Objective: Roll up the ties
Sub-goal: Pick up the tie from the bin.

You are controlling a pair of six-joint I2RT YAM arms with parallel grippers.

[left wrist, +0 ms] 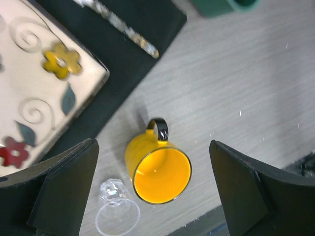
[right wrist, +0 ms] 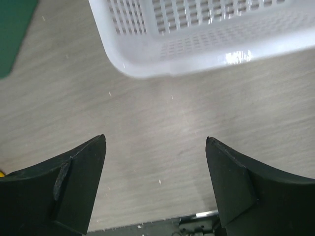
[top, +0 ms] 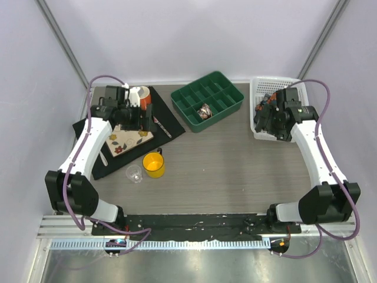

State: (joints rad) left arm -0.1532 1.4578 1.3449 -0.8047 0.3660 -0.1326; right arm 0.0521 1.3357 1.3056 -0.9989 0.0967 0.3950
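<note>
A dark bundle of ties (top: 266, 100) with red-orange flecks lies in the white basket (top: 259, 88) at the back right, partly hidden by my right arm. One coiled tie (top: 205, 110) sits in a compartment of the green tray (top: 227, 88). My right gripper (top: 266, 121) hovers over the basket's near left edge, open and empty; in the right wrist view it (right wrist: 155, 138) hangs above bare table, with the basket's wall (right wrist: 197, 54) ahead and no tie in sight. My left gripper (top: 136, 121) is open and empty above the placemat; in the left wrist view it (left wrist: 151, 143) frames a yellow mug.
A black placemat (top: 121, 138) holds a floral plate (top: 126, 138), a white and orange cup (top: 140, 94) and a utensil (left wrist: 123, 24). A yellow mug (top: 154, 165) (left wrist: 157, 169) and a clear glass (top: 134, 174) (left wrist: 115, 211) stand on the table near the mat.
</note>
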